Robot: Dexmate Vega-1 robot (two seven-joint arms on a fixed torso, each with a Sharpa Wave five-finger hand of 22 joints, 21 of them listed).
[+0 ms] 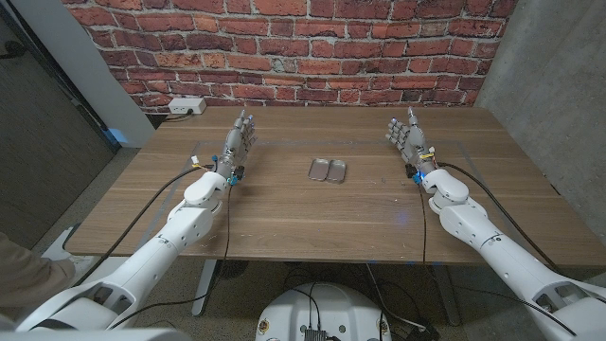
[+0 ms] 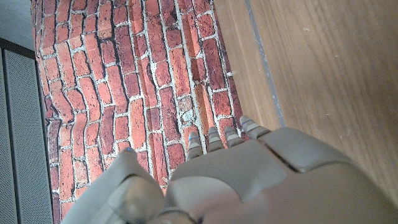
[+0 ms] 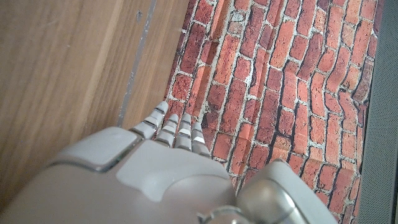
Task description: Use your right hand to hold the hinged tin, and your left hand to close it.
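Currently the tin [image 1: 327, 170] lies open mid-table, well apart from my left hand [image 1: 237, 143] and right hand [image 1: 410, 141], both released, grasping nothing.

I work at a wooden table [image 1: 284, 213], its grain running side to side. Behind it stands a red brick wall [image 1: 284, 47], and at the wall's foot sits a white box [image 1: 187, 107] — perhaps a power strip — with a grey concrete wall [image 1: 559, 85] alongside.
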